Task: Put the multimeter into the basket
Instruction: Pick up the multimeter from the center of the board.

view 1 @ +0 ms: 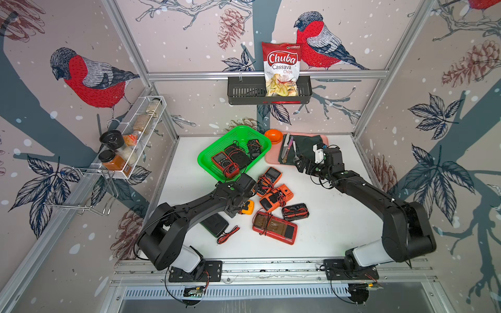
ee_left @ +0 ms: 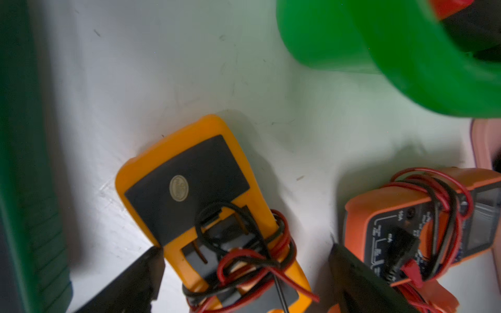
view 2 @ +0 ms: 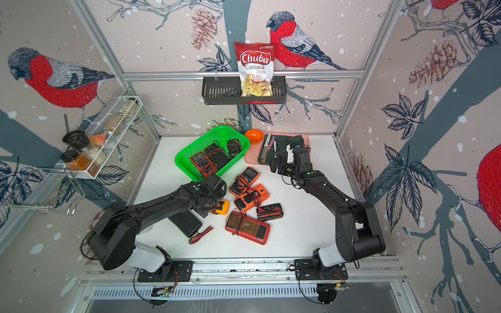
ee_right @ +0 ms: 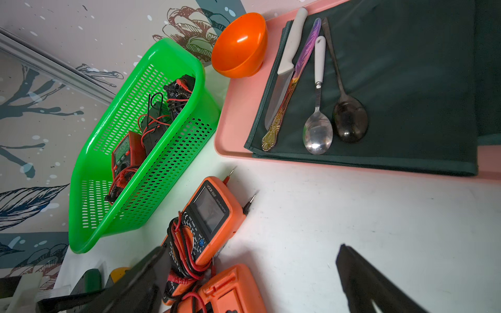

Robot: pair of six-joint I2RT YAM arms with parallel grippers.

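A yellow multimeter [ee_left: 189, 184] lies face down on the white table, its red and black leads wound round it. My left gripper [ee_left: 246, 273] is open and low over it, one finger on each side; in both top views the wrist hides most of it [view 1: 247, 208]. The green basket [view 1: 241, 128] stands at the back middle and holds three multimeters. Several more lie on the table: two orange [view 1: 271, 176], a black one [view 1: 295, 212], a large red one [view 1: 273, 227] and a dark green one [view 1: 215, 225]. My right gripper [view 1: 302, 165] hangs open and holds nothing, beside the pink tray.
The pink tray [view 1: 271, 158] at the back right carries a dark cloth, cutlery and an orange bowl [view 1: 273, 135]. A black wall shelf [view 1: 244, 92] holds a chips bag. A white wire rack [view 1: 127, 151] with spice jars hangs on the left wall. Loose leads [view 1: 227, 234] lie near the front.
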